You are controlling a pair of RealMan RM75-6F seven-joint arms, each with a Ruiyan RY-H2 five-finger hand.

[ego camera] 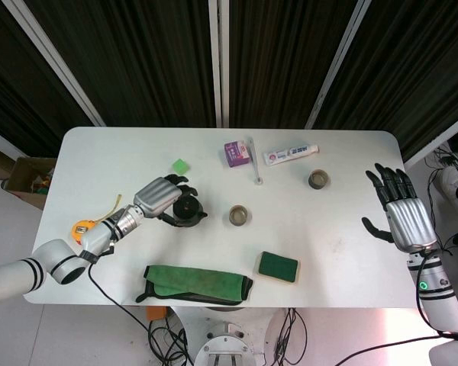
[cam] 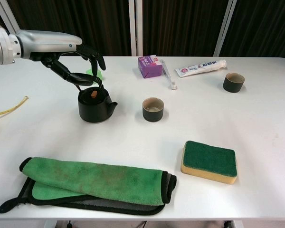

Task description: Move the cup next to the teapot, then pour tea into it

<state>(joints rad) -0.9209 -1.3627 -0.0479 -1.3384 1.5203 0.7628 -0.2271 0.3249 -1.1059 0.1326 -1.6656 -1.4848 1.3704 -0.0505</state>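
Note:
The black teapot (cam: 96, 106) stands on the white table (cam: 256, 128), also seen from the head view as teapot (ego camera: 189, 212). My left hand (cam: 79, 62) hovers just over its upright handle (cam: 100, 86), fingers arched and apart around it, without a plain grip. In the head view the left hand (ego camera: 159, 200) covers the teapot's left side. A dark cup (cam: 153, 109) with a pale inside sits just right of the teapot, shown from above as cup (ego camera: 240, 216). My right hand (ego camera: 401, 214) is raised off the table's right edge, fingers spread, holding nothing.
A second cup (cam: 233, 82) stands at the far right. A purple box (cam: 150, 66), toothbrush (cam: 169, 77) and toothpaste tube (cam: 201, 68) lie at the back. A sponge (cam: 209, 161) and a folded green cloth (cam: 95, 183) lie at the front. A yellow tape (cam: 7, 110) lies left.

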